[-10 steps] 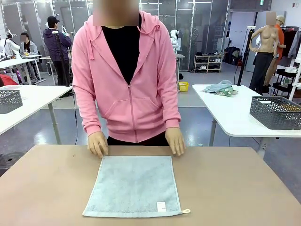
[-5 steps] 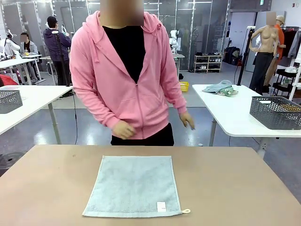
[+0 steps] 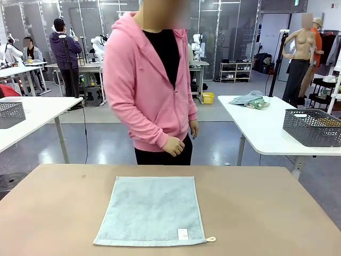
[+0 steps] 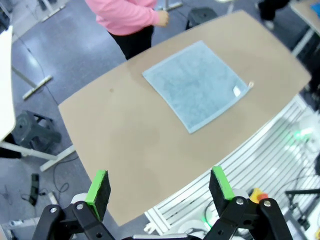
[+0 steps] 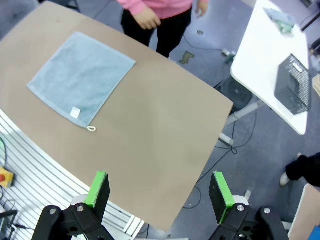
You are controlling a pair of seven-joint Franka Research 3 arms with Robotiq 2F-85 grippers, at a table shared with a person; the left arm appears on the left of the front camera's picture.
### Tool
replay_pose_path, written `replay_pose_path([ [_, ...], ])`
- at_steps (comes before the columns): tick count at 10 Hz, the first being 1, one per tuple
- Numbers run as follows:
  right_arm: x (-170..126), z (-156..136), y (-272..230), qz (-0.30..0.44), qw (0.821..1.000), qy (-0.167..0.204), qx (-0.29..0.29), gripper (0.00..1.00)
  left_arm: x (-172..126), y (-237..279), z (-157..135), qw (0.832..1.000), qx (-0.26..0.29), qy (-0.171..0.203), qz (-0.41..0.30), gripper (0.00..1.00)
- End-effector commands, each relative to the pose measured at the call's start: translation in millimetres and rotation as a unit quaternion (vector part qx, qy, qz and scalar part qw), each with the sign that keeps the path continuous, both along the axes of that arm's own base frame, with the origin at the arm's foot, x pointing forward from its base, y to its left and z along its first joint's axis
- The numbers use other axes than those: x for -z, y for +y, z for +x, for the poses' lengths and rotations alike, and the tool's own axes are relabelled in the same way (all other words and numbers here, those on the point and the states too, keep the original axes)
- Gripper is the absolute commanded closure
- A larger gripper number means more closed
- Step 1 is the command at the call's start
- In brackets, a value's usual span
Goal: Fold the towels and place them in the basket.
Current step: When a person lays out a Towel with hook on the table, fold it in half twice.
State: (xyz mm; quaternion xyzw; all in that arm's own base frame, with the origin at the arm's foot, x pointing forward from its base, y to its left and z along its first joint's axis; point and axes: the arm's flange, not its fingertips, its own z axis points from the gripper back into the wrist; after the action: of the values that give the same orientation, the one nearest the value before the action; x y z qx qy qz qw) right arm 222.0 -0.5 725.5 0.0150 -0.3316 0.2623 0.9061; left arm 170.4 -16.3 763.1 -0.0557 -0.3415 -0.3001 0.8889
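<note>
Tan table (image 3: 53, 202): one blue towel (image 3: 152, 210)

Soft terry-cloth towel (image 3: 152, 209) on smooth matt tbl top (image 3: 266, 213).

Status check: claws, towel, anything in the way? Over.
Left claw open, high above table. Right claw open, likewise. Light blue towel flat, unfolded. Person's hand clear of towel.

One light blue towel (image 3: 152, 209), one brown table (image 3: 266, 213), one person (image 3: 152, 85), two grey baskets (image 3: 311, 127), two white side tables (image 3: 261, 125)
</note>
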Motion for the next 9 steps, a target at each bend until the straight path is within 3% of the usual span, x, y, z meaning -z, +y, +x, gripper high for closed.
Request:
replay_pose_path([
  [1, 11, 5, 39, -0.061, 0.993, 0.012, -0.097, 0.0, 3, -37, 12, 0.99, 0.088, 0.015, 0.105, 0.0],
  [4, 71, 25, 111, -0.12, 0.966, 0.046, -0.225, 0.0, 55, -94, 39, 0.956, 0.222, 0.03, 0.189, 0.0],
  [7, 133, 34, 154, -0.153, 0.937, 0.087, -0.302, 0.0, 130, -133, 59, 0.908, 0.329, 0.039, 0.255, 0.0],
  [9, 161, 36, 164, -0.181, 0.922, 0.086, -0.332, 0.0, 171, -145, 64, 0.888, 0.366, 0.052, 0.274, 0.0],
])
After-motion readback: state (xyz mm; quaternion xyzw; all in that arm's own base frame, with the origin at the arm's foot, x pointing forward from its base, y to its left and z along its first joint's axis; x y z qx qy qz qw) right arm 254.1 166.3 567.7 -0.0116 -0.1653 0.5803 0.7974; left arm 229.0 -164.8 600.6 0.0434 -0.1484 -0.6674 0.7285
